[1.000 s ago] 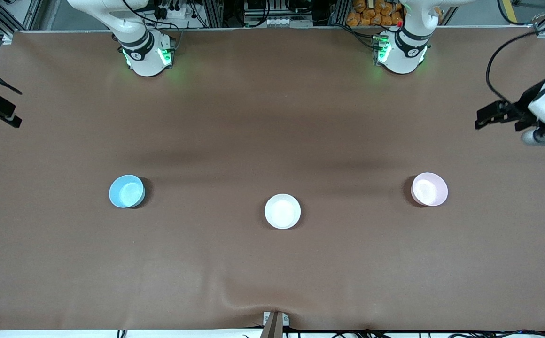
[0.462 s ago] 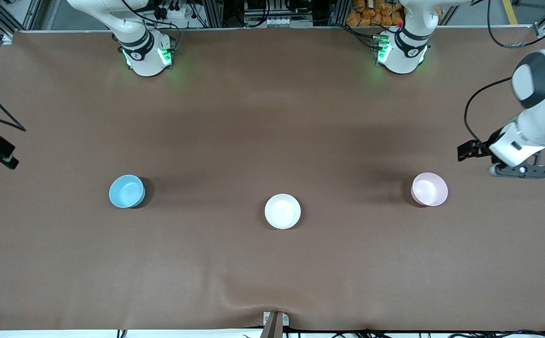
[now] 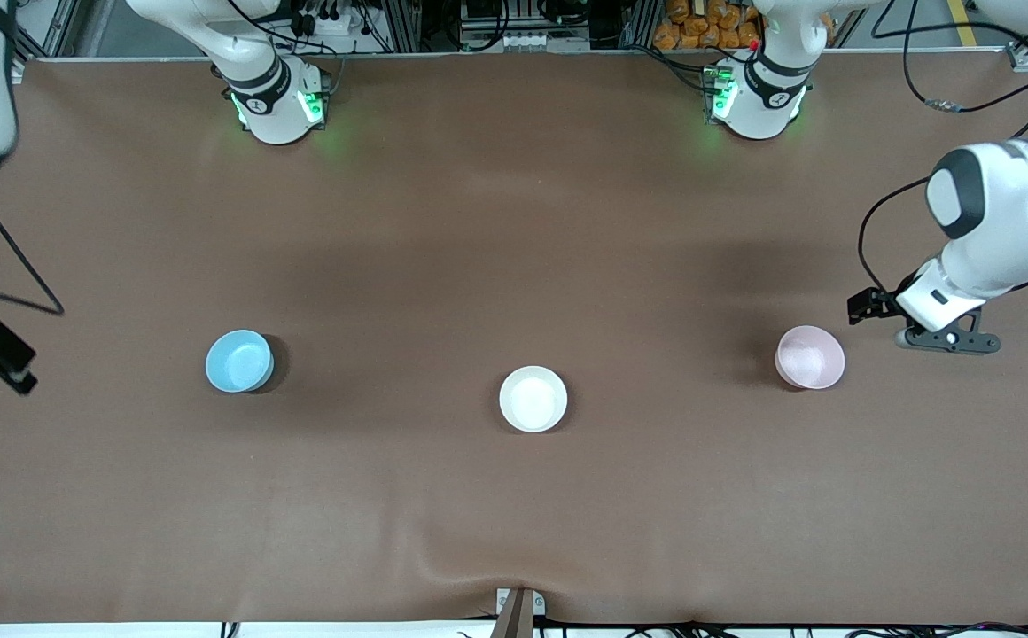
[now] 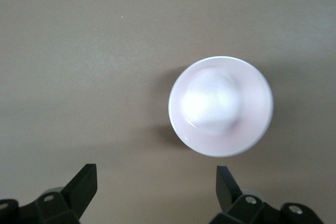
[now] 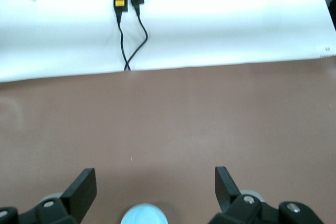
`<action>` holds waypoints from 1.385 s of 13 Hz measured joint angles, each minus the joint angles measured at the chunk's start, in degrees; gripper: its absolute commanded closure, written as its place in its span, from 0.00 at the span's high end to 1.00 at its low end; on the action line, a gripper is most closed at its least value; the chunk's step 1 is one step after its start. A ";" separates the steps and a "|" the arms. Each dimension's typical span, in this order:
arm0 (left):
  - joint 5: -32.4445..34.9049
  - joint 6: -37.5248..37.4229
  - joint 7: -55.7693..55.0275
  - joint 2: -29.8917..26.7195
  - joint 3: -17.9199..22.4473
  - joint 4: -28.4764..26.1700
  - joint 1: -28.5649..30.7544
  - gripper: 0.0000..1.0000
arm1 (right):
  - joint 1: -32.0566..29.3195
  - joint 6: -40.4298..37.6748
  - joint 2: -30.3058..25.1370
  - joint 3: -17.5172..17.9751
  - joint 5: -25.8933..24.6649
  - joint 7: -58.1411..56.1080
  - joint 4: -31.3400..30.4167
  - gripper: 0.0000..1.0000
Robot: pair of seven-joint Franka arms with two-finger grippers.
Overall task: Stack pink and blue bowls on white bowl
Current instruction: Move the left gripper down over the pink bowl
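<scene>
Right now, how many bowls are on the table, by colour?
Pink bowl: 1
Blue bowl: 1
White bowl: 1
Total: 3 bowls, none stacked yet.

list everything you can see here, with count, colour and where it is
pink bowl: 1, pale pink, toward the left arm's end of the table
white bowl: 1, white, mid-table between the other two, slightly nearer the front camera
blue bowl: 1, light blue, toward the right arm's end
table: 1, brown covering
left gripper: 1, black fingers, open, over the table beside the pink bowl
right gripper: 1, black fingers, open, over the table edge near the blue bowl
</scene>
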 measured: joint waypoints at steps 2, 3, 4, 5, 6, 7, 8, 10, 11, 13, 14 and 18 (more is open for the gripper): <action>0.00 4.71 0.60 3.92 0.00 -0.13 0.61 0.82 | -0.08 4.97 2.64 -0.06 -0.18 -2.99 0.00 1.00; 0.00 6.62 0.66 5.52 -0.07 -0.11 0.60 0.79 | -0.24 6.70 3.63 -0.12 -0.18 -6.00 0.02 1.00; 0.00 8.23 0.76 6.81 -0.20 -0.08 0.60 0.75 | -0.58 7.62 4.42 -0.20 -0.18 -8.86 0.03 1.00; 0.00 9.47 0.87 7.80 -0.33 0.00 0.60 0.71 | -1.06 7.89 5.01 -0.29 -0.14 -10.90 0.04 1.00; 0.00 10.14 0.89 8.38 -0.46 0.18 0.60 0.67 | -1.46 7.88 5.42 -0.31 -0.10 -11.78 0.04 1.00; 0.01 10.37 0.91 8.55 -0.61 0.35 0.58 0.62 | -1.66 7.81 5.72 -0.31 0.03 -11.85 0.04 1.00; 0.01 10.38 0.91 8.55 -0.72 0.56 0.56 0.56 | -1.65 7.36 5.93 -0.29 0.28 -10.85 0.04 1.00; 0.01 10.49 0.91 9.21 -0.75 1.24 0.56 0.55 | -1.43 3.77 6.06 -0.14 0.51 -2.93 0.09 1.00; 0.01 11.05 0.91 10.14 -0.77 1.66 0.55 0.54 | -1.24 1.60 6.07 -0.05 0.51 1.03 0.10 1.00; 0.00 12.67 0.92 12.09 -0.81 2.27 0.55 0.48 | -0.93 -1.32 6.07 0.00 0.51 4.13 0.15 1.00; 0.00 13.02 0.92 12.69 -0.86 2.54 0.55 0.46 | -0.78 -2.89 6.06 0.00 0.51 4.40 0.27 1.00; 0.00 13.13 0.91 13.07 -1.38 3.58 0.48 0.24 | -0.72 -12.06 6.04 -0.11 0.51 4.80 1.79 1.00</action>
